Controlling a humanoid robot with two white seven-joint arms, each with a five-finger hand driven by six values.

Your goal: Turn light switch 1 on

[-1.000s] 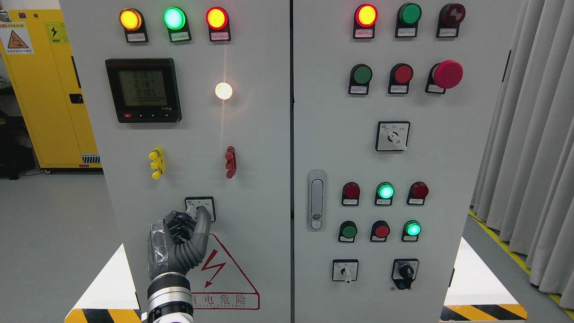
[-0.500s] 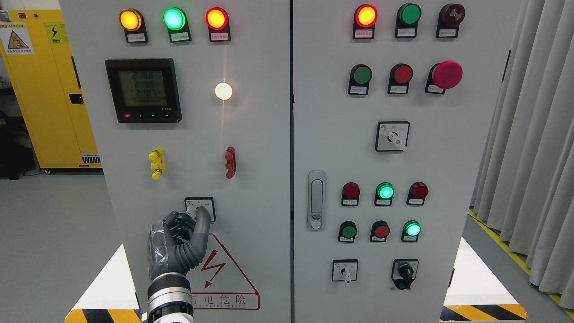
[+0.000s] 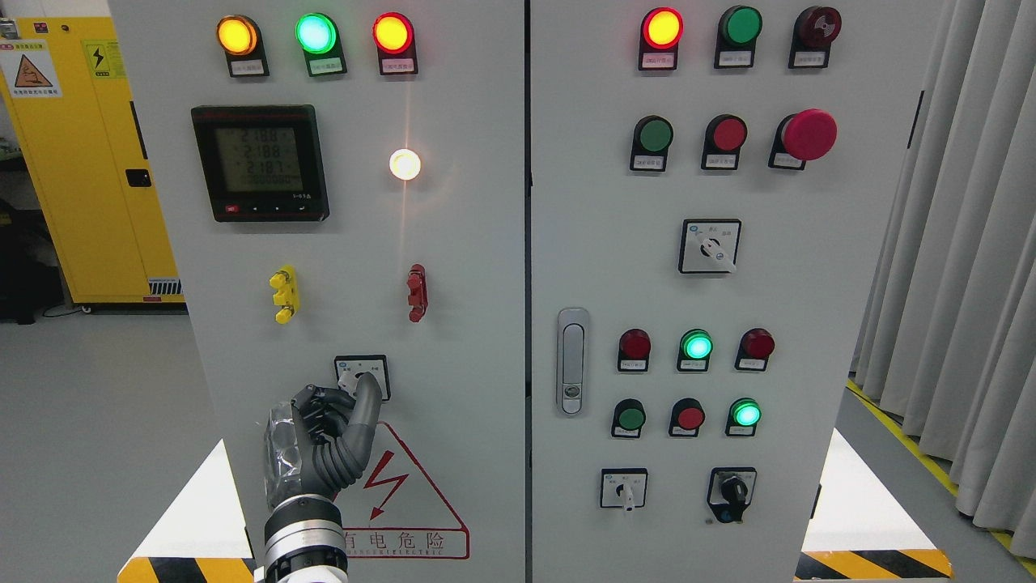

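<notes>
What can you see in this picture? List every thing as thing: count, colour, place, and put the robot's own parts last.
Grey metal control cabinet: one, two doors, fills the middle.
Round lit lamps, left door top row: three; amber, green, red.
Black digital meter: one, left door, upper left.
Small white lit lamp: one, right of the meter.
Yellow terminal and red terminal: one each, mid left door.
White rotary switch plate: one, lower left door.
Red mushroom button: one, right door, upper right.
Silver door handle: one, right door's left edge.
Yellow storage cabinet: one, far left.
Grey curtain: far right.
Robot's left hand: dark grey, fingers at the switch plate.
</notes>
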